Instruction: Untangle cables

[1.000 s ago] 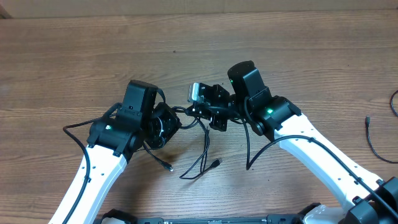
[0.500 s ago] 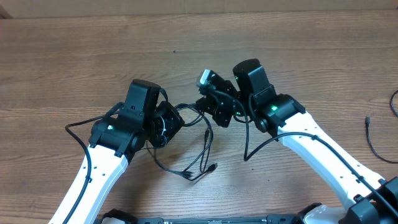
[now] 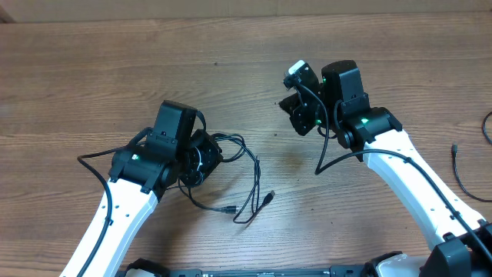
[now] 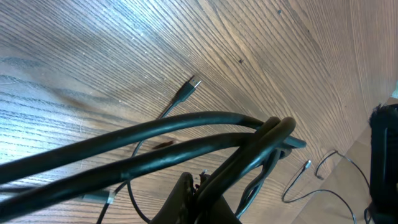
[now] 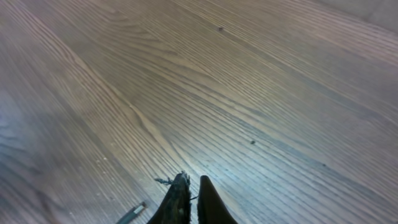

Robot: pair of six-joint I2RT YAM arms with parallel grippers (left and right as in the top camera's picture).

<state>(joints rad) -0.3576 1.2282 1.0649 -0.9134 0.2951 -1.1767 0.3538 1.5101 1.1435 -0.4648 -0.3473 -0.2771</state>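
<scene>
Left hand (image 3: 206, 154) is clamping cables (image 4: 267, 134); right hand (image 5: 191, 193), narrow and empty-looking, is hovering apart mid-separation; next: regrasp one strand.

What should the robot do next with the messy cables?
Probably lower the right gripper toward the loose plug ends and pinch one: it hangs away and looks empty, while the left gripper clamps the cables in a bunch.

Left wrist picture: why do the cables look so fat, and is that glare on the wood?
Left wrist view: the cables lie close to the lens, so they loom large; a pale sheen crosses the table. Right wrist view: a fainter, duller sheen sits ahead of the right gripper.
</scene>
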